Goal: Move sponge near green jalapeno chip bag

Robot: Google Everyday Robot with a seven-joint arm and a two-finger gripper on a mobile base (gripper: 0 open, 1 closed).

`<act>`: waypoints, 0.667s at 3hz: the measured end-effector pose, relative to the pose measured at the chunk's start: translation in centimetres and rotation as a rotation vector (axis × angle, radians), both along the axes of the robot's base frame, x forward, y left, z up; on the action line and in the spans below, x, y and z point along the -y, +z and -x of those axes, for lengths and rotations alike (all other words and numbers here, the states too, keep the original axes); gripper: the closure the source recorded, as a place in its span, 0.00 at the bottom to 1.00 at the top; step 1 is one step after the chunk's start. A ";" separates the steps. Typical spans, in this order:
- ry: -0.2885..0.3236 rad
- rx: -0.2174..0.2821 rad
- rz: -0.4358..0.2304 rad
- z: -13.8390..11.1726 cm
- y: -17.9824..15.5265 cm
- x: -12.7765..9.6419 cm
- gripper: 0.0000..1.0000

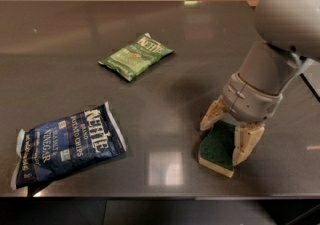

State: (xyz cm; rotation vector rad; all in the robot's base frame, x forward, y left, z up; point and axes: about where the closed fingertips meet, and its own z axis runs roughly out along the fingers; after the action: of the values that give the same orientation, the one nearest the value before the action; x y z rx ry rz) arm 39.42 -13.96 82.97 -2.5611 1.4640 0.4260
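Note:
The sponge point(215, 153), dark green on top over pale yellow foam, lies flat on the dark table near the front right. My gripper point(222, 143) is down over it. Its tan fingers point(212, 115) stand apart on either side of the sponge's far half, close to its edges, and the sponge still rests on the table. The green jalapeno chip bag point(136, 56) lies flat well to the back left, far from the sponge.
A larger dark blue Kettle salt-and-vinegar bag point(67, 143) lies at the front left. The table's front edge point(150, 195) runs just below the sponge and the blue bag. My grey arm point(285, 34) fills the right side.

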 end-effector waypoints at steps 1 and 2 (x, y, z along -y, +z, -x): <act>-0.012 -0.004 -0.011 -0.5 0.3 0.0 0.62; -0.051 0.004 -0.028 -1.9 1.7 -0.5 0.85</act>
State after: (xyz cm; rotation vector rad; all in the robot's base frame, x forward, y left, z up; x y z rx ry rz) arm 41.32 -13.43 84.64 -2.4959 1.5071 0.4309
